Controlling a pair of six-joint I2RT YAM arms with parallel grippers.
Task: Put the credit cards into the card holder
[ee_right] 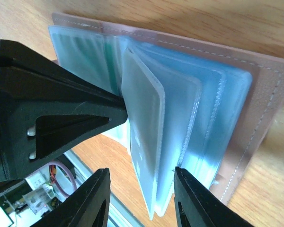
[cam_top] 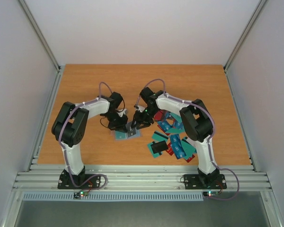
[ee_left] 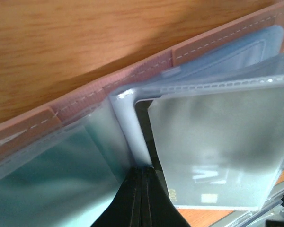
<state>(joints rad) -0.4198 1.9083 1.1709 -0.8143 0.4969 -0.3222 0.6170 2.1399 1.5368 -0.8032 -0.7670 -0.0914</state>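
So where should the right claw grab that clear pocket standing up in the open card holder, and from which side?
Take the upright pocket by its free outer edge, away from the spine of the card holder, coming from the open side. It is thin and stands on edge, so the right gripper can straddle both flat faces; the left gripper pinches the pockets nearer the spine.

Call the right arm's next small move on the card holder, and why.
Probably close the right tool's jaws on the raised pages. The left tool is shut on a leaf of the card holder, holding the pages fanned up. The right tool's jaws stand apart astride the raised pages' edge.
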